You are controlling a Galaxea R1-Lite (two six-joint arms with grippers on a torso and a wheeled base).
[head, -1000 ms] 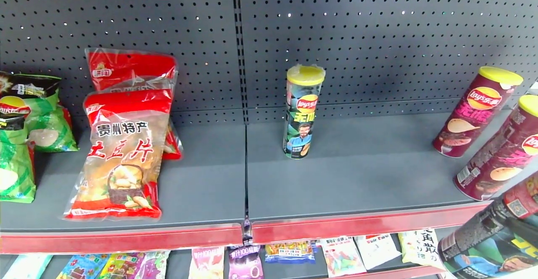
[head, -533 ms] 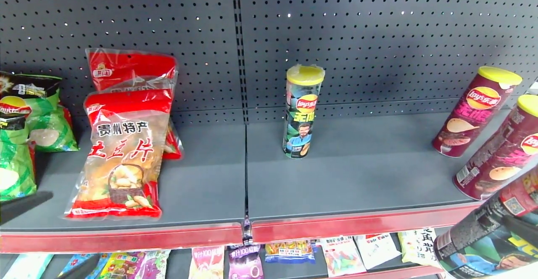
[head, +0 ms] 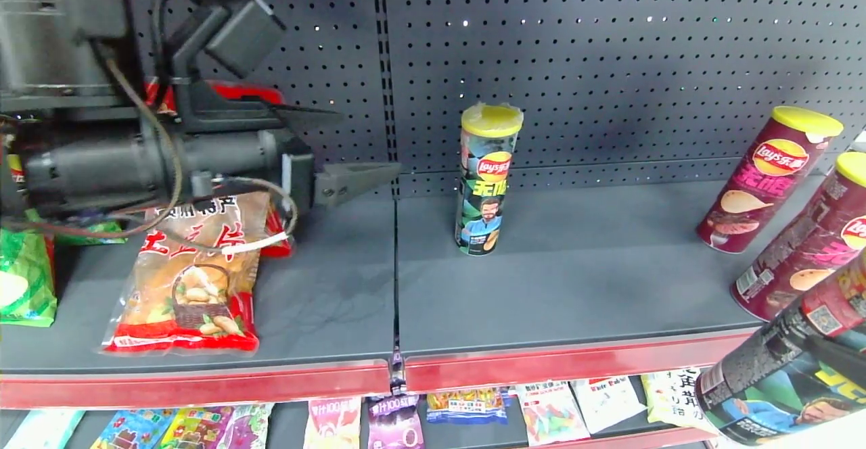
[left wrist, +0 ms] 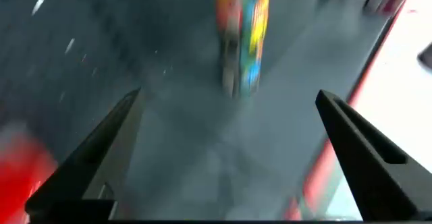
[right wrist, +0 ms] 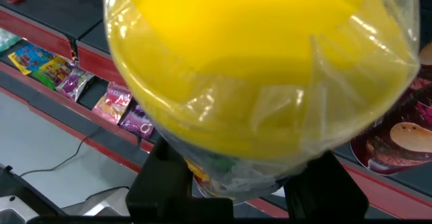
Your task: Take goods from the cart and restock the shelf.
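Head view is showing the left gripper, fingers apart, hovering over the shelf near the standing can; the right gripper is clamping a tilted can off the shelf's front, probably needing uprighting before setting down.

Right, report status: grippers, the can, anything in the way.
Left gripper open over shelf. Right gripper shut on chip can, near shelf's front edge. Standing can mid-shelf, facing left gripper.
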